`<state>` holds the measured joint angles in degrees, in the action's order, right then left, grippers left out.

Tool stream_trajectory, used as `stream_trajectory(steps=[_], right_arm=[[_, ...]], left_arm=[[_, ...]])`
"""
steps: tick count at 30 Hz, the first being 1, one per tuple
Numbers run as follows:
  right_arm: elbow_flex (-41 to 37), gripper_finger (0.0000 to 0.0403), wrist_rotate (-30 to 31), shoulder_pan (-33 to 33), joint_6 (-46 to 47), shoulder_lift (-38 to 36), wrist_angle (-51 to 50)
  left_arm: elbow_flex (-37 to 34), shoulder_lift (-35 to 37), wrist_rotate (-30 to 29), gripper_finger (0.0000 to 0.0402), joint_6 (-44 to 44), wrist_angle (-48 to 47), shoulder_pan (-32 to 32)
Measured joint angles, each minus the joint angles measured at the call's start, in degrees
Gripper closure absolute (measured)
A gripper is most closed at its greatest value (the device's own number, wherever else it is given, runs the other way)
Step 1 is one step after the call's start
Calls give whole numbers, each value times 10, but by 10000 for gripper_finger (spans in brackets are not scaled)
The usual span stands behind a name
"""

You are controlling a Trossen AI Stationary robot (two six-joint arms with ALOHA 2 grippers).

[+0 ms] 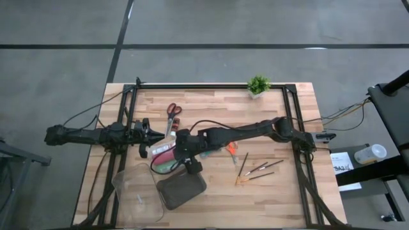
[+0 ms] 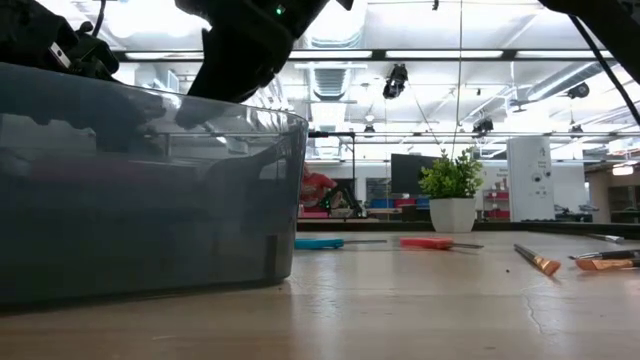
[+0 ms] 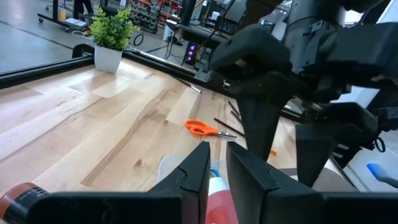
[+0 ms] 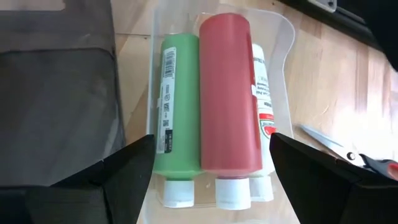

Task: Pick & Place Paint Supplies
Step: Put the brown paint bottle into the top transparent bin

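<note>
With fingers spread wide, the right hand [image 4: 211, 171] hovered over the red paint tube [image 4: 229, 93] lying between green and white tubes in a clear tray [image 4: 283, 37] on the counter [image 1: 275, 191], so a centred descent seemed wise; the left hand [image 3: 216, 168] waited narrowly parted nearby.

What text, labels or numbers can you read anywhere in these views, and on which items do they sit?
No text can be read as it stands.
Green paint tube: white label strip with fine print and what looks like a barcode, too small to read.
White paint tube: printed label with red and green marks, too blurred to read.
Red paint tube: no lettering visible.
Paper sheet beside the table: dark print, too small to read.
</note>
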<state>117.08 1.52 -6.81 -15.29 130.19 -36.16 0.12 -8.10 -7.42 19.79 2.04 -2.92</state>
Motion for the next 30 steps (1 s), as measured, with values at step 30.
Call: stream_trajectory(steps=[30], right_arm=[[-561,91,64,7,53,-305,526]], left_arm=[[0,-10,0,340,0,0,0]])
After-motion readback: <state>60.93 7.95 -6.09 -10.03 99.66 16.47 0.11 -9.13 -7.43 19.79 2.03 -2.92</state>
